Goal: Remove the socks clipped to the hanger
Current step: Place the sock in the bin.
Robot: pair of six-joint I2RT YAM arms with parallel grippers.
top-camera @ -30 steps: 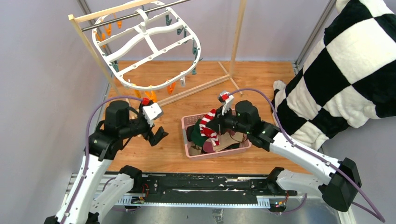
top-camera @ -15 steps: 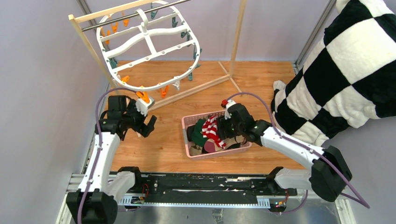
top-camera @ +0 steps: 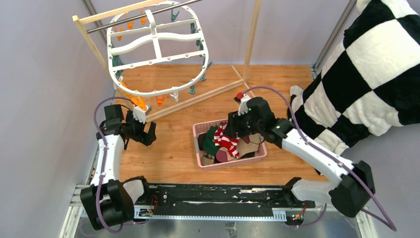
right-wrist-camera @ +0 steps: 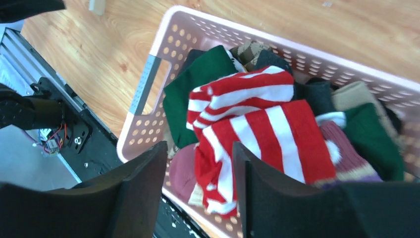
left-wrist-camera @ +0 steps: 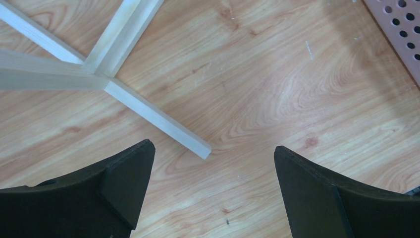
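The white hanger [top-camera: 154, 47] hangs from the rack's rod at the back left, its orange and teal clips dangling with no sock on them that I can see. The socks lie heaped in a pink basket [top-camera: 229, 162]: a red-and-white striped one [right-wrist-camera: 262, 119] on top, dark green [right-wrist-camera: 198, 74], maroon [right-wrist-camera: 183, 168] and tan [right-wrist-camera: 354, 94] beneath. My right gripper [right-wrist-camera: 199, 146] hovers open just over the striped sock [top-camera: 227, 140], gripping nothing. My left gripper [left-wrist-camera: 212, 145] is wide open over bare wood at the left [top-camera: 148, 134], below the hanger.
The wooden rack frame [top-camera: 250, 34] stands at the back, and its base bar [left-wrist-camera: 153, 116] ends just ahead of my left fingers. A big black-and-white checkered cloth [top-camera: 366, 64] fills the right side. The black base rail [top-camera: 213, 196] runs along the near edge.
My right gripper has opened and let the striped sock drop onto the pile in the basket. The left arm has drawn back to the left, still open. The hanger has swung.
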